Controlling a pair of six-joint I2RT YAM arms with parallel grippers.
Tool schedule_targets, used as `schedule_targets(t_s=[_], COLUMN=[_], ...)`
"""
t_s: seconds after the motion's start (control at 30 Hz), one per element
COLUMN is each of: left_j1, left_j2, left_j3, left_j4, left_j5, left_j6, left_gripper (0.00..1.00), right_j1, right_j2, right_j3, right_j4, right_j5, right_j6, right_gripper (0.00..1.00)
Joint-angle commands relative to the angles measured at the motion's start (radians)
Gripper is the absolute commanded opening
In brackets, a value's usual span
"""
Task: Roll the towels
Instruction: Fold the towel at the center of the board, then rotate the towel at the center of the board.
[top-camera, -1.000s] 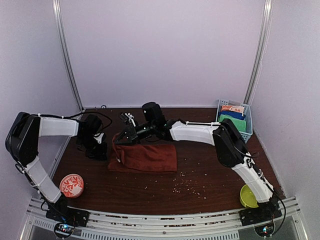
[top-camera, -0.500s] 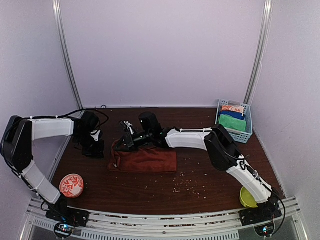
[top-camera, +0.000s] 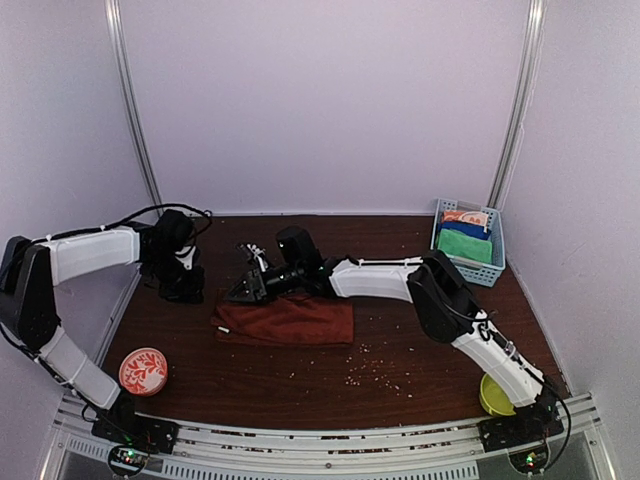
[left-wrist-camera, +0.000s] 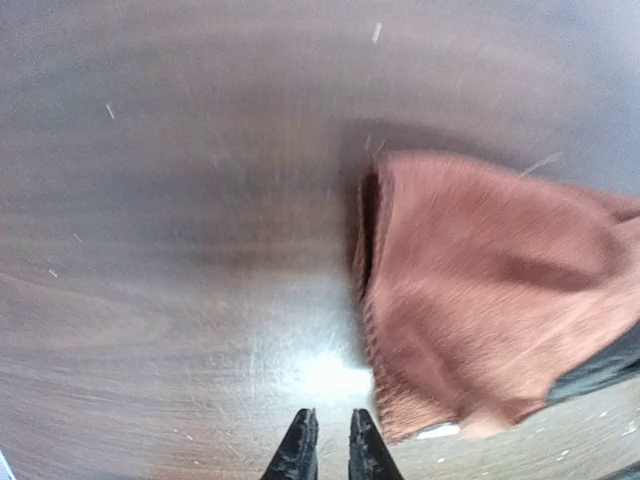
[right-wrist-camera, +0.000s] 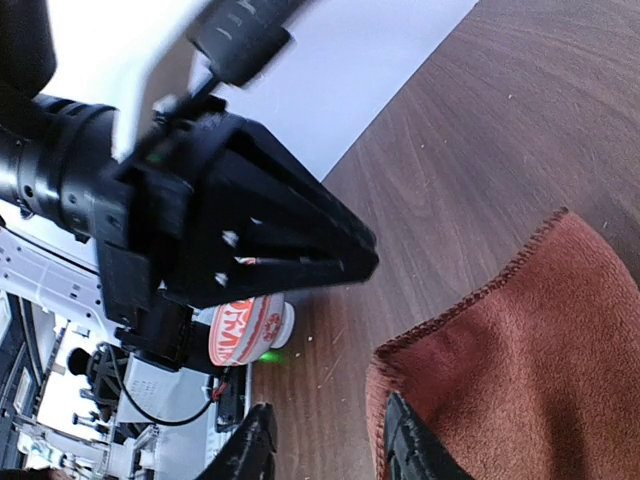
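Right gripper (right-wrist-camera: 330, 420): fingers spread, corner of rust-red towel (right-wrist-camera: 500, 380) just beside one finger, not pinched. Left gripper (left-wrist-camera: 331, 425): fingers nearly pressed together, empty, near the towel's left end. Towel lies rumpled at its left end, left of tabletop (top-camera: 420, 350) centre. Green towel (top-camera: 465, 245) sits in basket (top-camera: 484, 273), far right corner.

I log it so: rust-red terry towel (top-camera: 287, 322) mid-table; pale blue slatted basket (top-camera: 497, 262) behind right; red-patterned round bowl (top-camera: 143, 371) front left — yellow-green bowl (top-camera: 492, 393) front right.

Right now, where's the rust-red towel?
Top view: the rust-red towel lies left of centre, its far-left corner beside the right pincer, the left pincer farther left.
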Motion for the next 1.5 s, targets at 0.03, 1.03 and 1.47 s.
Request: schedule_targets(t_s=[0.03, 1.03, 1.47], left_j1=[0.001, -0.134, -0.134], left_j2=[-0.075, -0.041, 0.081], left_j3=[0.105, -0.192, 0.100], left_j4=[0.036, 0.136, 0.093], left_j5=[0.004, 0.083, 0.077], left_j6=[-0.008, -0.081, 0.000], left_gripper=[0.12, 0.05, 0.05], right_j1=[-0.068, -0.271, -0.268], right_j2=[-0.170, -0.361, -0.631], right_j3=[-0.090, -0.462, -0.881], right_j4=[-0.024, -0.722, -0.840], right_j5=[-0.053, 0.404, 0.255], right_j6=[-0.086, -0.810, -0.897], right_gripper=[0.39, 0.24, 0.23])
